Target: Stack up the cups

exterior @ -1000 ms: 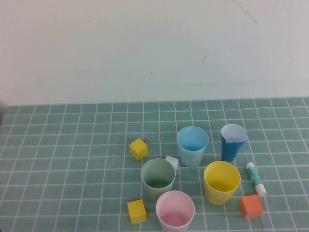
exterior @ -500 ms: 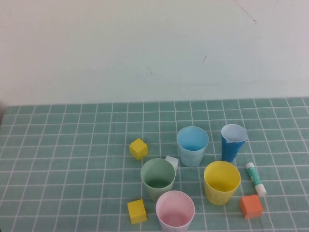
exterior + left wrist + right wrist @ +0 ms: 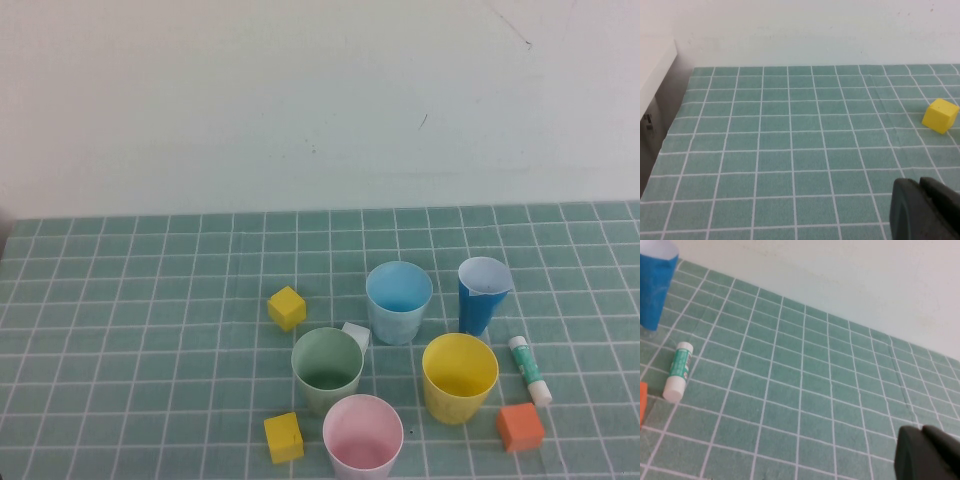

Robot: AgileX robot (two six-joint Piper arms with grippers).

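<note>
Cups — pink (image 3: pixel 362 447), green (image 3: pixel 327 368), yellow (image 3: pixel 459 376), blue (image 3: pixel 398 300) — look light, thin, slippery plastic, best pinched at the rim, well apart from left gripper (image 3: pixel 925 210) and right gripper (image 3: pixel 927 455), both fingers together.

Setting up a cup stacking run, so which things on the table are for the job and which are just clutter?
For the job: pink cup, pale green cup, yellow cup, light blue cup.

Lying about: dark blue cup, two yellow cubes, orange cube, white block, glue stick.
</note>
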